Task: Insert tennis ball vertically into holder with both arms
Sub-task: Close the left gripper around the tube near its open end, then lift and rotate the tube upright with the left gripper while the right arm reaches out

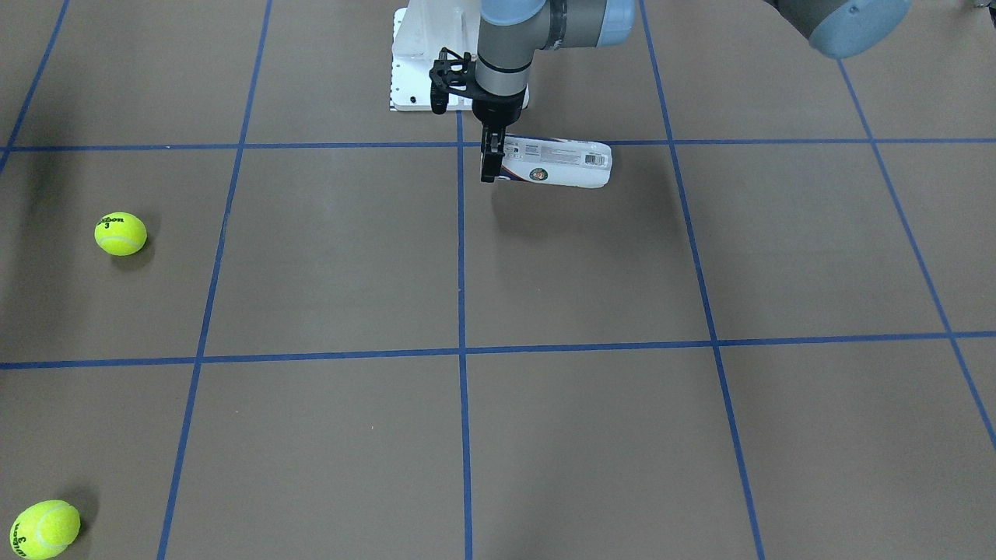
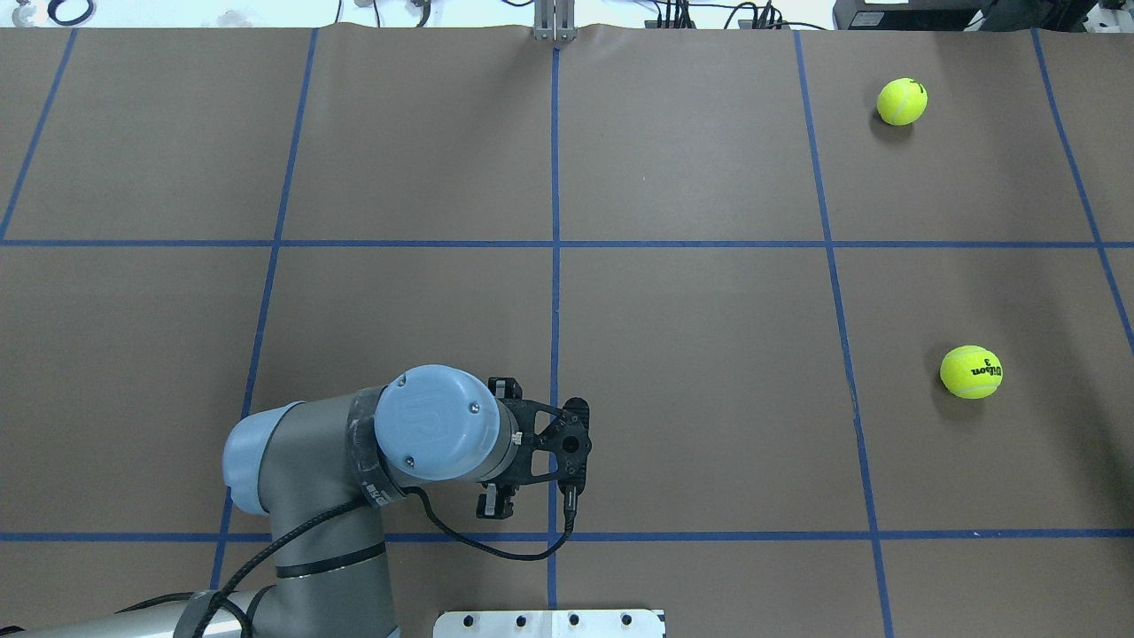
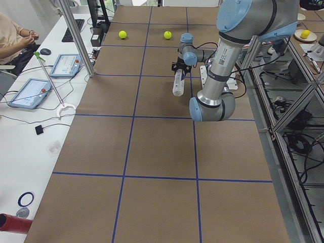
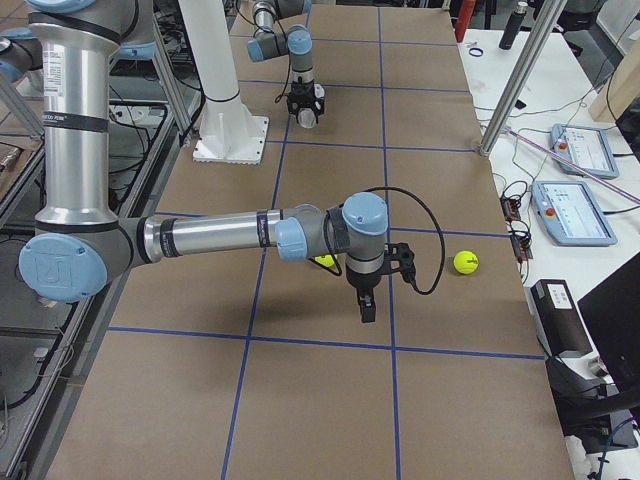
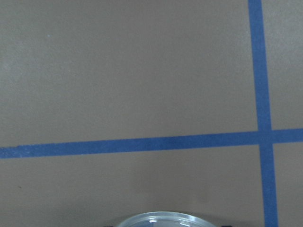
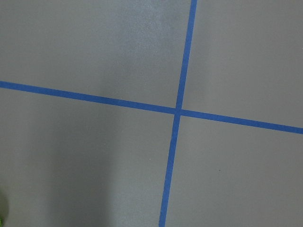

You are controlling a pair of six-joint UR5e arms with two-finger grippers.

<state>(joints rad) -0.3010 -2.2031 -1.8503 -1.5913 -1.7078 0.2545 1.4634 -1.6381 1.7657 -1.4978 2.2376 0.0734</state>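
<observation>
The flat brown table [image 1: 591,435] with blue tape lines [image 1: 462,358] has lots of open room in the middle. The left gripper [image 1: 489,173] pinches one end of the smooth, white, round holder [image 1: 560,163], which is held sideways near the white base [image 1: 412,70]. Two fuzzy yellow tennis balls [image 1: 120,233] [image 1: 44,529] sit well apart on the robot's right side. I cannot tell if the right gripper [image 4: 366,312] is spread.

"Wilson 3" on tennis ball [image 1: 120,233]

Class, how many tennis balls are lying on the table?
2. The nearer tennis ball lies on the robot's right side of the table, about mid-depth. The farther tennis ball lies on the same side, near the far edge. No other shows on the table in any view.
</observation>
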